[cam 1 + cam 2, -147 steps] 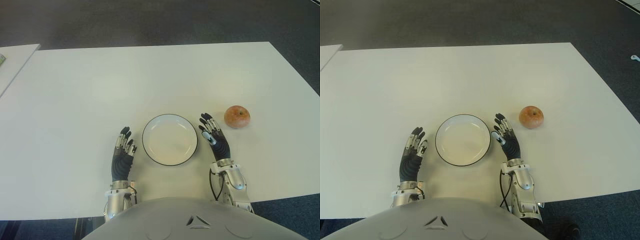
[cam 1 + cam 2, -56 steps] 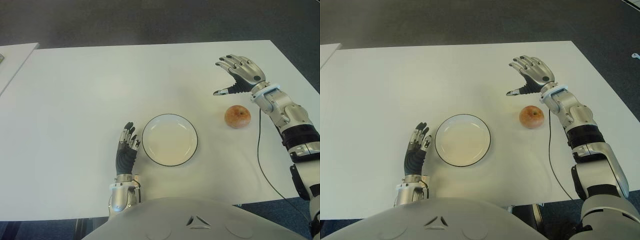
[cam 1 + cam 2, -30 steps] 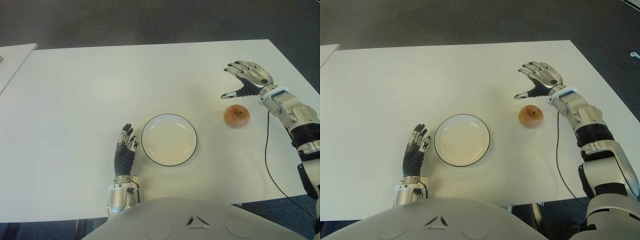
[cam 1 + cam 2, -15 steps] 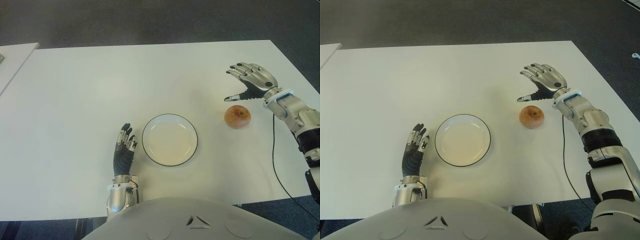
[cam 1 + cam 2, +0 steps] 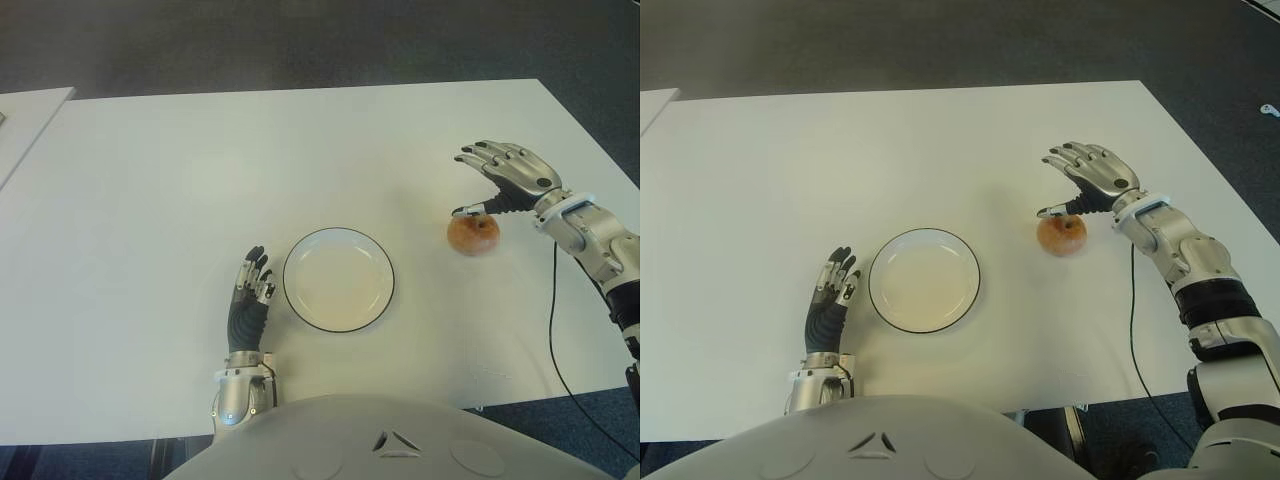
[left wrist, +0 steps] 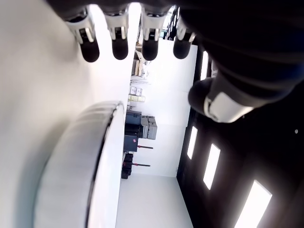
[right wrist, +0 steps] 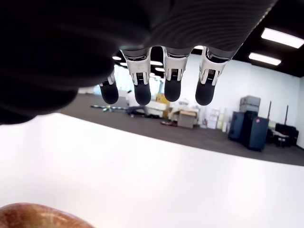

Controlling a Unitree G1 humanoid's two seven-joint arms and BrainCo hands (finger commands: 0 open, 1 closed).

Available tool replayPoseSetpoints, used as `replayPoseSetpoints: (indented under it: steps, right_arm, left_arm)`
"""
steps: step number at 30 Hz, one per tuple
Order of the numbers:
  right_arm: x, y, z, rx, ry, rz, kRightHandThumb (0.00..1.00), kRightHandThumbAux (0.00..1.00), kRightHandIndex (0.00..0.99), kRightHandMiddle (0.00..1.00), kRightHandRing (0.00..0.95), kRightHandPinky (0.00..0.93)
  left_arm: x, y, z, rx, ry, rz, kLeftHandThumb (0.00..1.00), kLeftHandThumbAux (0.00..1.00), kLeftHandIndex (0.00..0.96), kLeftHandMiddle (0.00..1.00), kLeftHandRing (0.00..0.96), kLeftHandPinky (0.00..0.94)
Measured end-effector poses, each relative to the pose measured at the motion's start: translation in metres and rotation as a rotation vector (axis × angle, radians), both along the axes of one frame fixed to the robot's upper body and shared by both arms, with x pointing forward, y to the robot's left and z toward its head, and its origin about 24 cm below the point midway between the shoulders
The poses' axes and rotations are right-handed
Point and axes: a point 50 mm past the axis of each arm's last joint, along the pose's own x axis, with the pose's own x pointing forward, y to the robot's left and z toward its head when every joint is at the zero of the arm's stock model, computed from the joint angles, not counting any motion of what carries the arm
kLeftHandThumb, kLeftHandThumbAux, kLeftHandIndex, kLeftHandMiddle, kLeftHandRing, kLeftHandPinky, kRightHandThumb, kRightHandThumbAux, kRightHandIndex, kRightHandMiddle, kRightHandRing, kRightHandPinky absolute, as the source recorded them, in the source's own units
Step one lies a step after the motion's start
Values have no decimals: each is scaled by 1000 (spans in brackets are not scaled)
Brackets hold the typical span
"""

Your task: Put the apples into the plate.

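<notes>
One red-orange apple sits on the white table, to the right of the plate. The white plate with a dark rim is empty, near the table's front edge. My right hand hovers just above and behind the apple, fingers spread, thumb tip close over its top; it holds nothing. In the right wrist view the apple shows below the straight fingers. My left hand shows just left of the plate, fingers extended.
Another white table's corner shows at the far left. Dark carpet lies beyond the table's back edge. A black cable hangs from my right forearm over the table's right front part.
My right hand has come up and toward the apple, its thumb now just over the fruit. The apple, the plate and my left hand have stayed put.
</notes>
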Motion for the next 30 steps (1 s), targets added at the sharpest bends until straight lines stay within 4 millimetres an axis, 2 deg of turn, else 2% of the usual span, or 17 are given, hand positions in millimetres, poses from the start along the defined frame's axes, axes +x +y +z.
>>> replayPoseSetpoints:
  steps: [12, 30]
  right_arm:
    - [-18, 2, -8, 41, 28, 14, 206, 228, 0, 0, 0, 0]
    - [-33, -1, -19, 68, 67, -9, 199, 223, 0, 0, 0, 0]
  left_arm:
    - [-1, 3, -1, -5, -3, -2, 135, 504, 56, 2, 0, 4]
    - [0, 6, -3, 29, -19, -18, 104, 495, 40, 0, 0, 2]
